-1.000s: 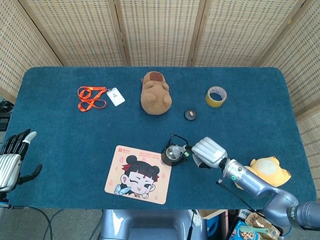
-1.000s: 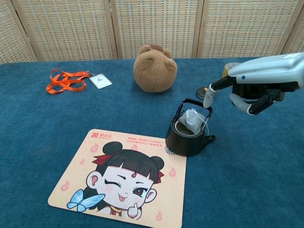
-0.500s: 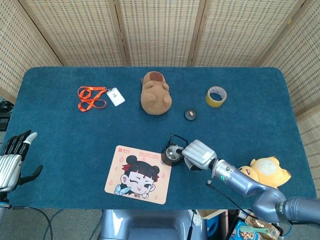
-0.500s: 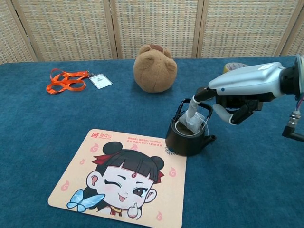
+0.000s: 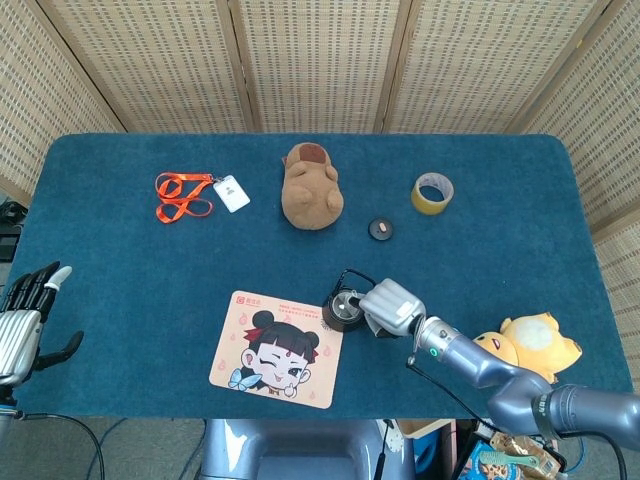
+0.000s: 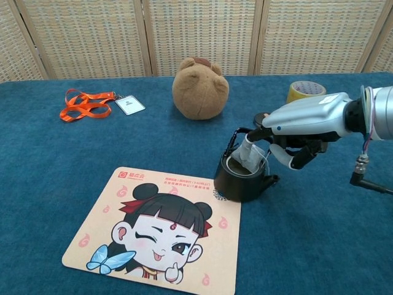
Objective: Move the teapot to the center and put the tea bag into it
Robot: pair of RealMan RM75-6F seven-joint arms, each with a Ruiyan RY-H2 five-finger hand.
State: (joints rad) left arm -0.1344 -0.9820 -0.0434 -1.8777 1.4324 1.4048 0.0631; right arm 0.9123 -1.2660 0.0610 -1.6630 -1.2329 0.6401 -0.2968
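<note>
The black teapot [image 6: 241, 182] stands on the blue cloth at the right edge of the cartoon mat [image 6: 153, 227], its handle upright. The white tea bag [image 6: 250, 157] sits in its opening. My right hand [image 6: 301, 123] hovers just right of and above the pot, one finger reaching down onto the tea bag while the other fingers are curled in. In the head view the right hand [image 5: 390, 306] covers the right side of the teapot [image 5: 343, 311]. My left hand [image 5: 25, 320] hovers at the table's near left corner, fingers apart, holding nothing.
A brown plush bear [image 6: 199, 89] sits behind the teapot. A yellow tape roll [image 6: 305, 91] and a small round lid [image 5: 380, 229] lie at the back right. An orange lanyard with badge [image 6: 86, 104] lies back left. A yellow plush toy [image 5: 530, 340] sits by the right arm.
My right hand has moved left and down from beside the teapot to over it, and its finger now presses on the tea bag. The left hand has not moved.
</note>
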